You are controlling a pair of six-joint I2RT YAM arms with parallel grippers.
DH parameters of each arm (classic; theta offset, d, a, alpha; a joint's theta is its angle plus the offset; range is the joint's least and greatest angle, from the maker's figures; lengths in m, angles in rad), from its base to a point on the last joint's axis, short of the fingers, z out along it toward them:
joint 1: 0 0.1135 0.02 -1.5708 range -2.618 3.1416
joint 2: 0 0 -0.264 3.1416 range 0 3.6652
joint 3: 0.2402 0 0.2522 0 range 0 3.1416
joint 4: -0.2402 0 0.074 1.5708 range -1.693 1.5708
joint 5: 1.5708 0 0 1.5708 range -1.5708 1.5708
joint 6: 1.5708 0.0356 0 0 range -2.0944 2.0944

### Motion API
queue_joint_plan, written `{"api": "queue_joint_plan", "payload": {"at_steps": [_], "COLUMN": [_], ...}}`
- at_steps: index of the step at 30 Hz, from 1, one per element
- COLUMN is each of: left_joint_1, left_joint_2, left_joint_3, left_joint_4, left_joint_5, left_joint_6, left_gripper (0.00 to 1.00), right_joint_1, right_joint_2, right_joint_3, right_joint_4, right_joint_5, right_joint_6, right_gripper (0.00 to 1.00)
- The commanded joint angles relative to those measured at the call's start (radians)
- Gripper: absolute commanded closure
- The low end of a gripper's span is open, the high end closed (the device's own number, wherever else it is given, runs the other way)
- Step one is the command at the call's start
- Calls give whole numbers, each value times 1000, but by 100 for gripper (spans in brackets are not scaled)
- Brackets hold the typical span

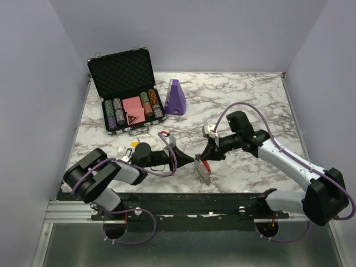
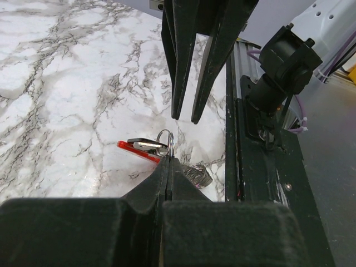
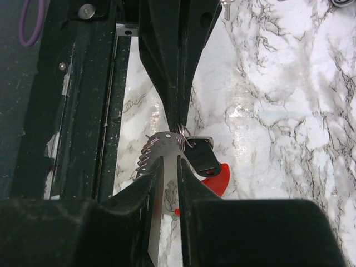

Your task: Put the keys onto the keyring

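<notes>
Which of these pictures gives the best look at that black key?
The right wrist view: the black key hangs close up beside the red arc. The left wrist view shows it edge-on. From the top view I can't make it out.

Top cam looks down from behind my bases; both my wrist cams sit close over the marble table point(image 1: 250, 94), sharing the keyring point(image 3: 214, 177).

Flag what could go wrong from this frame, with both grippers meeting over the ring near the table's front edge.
1. The left gripper pinches only the small split ring; a slight nudge from the right gripper, slightly open near the silvery metal piece, could slip it free.
2. The keyring sits close to the front rail; a drop might land off the marble.
</notes>
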Motion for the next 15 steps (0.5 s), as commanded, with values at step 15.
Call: {"api": "queue_joint_plan", "payload": {"at_steps": [15], "left_joint_1": [-5], "left_joint_2": [-18], "left_joint_3": [-7], "left_joint_4": [279], "left_joint_5": [-11], "left_joint_6": [-3], "left_gripper": [100], "right_joint_1": [26], "right_joint_2": [40], "right_joint_3": [-57], "right_joint_4": [160], "right_joint_5": [-6], "right_joint_6": [81], "right_gripper": [67]}}
